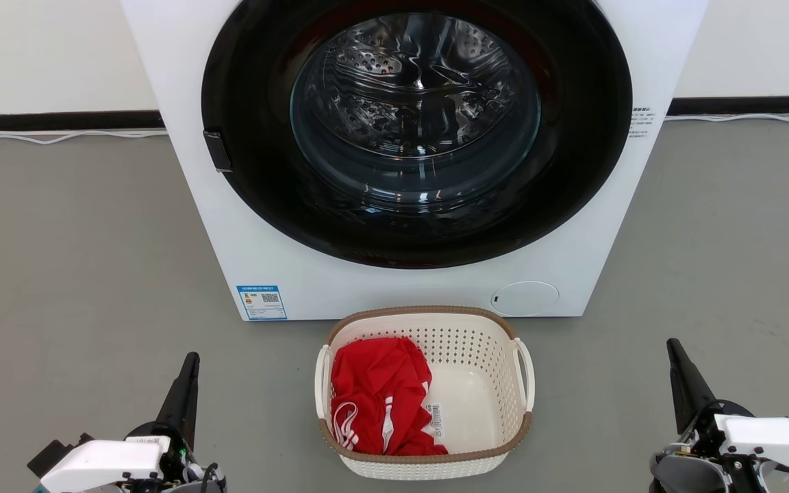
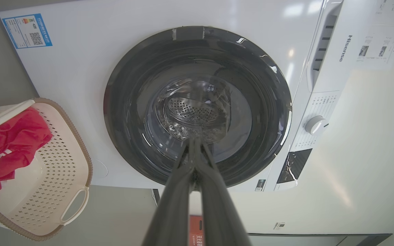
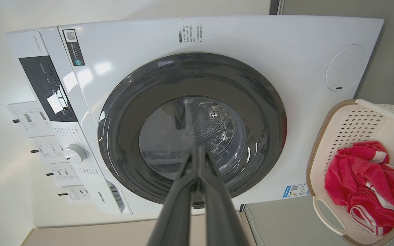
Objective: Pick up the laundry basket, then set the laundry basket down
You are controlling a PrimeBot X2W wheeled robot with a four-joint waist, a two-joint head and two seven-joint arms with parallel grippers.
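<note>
Here, the laundry basket sat at the lower centre of the head view on the grey floor, just before a white washing machine, holding a red garment. The left gripper at lower left and the right gripper at lower right had their fingers pressed together, apart from the basket.

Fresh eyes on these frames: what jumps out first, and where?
The white washing machine, with its dark round door, dominates the upper middle of the head view. On the grey floor just in front of it sits the laundry basket, with a red garment heaped in its left half. The left gripper and right gripper flank the basket, apart from it, fingers shut.
</note>
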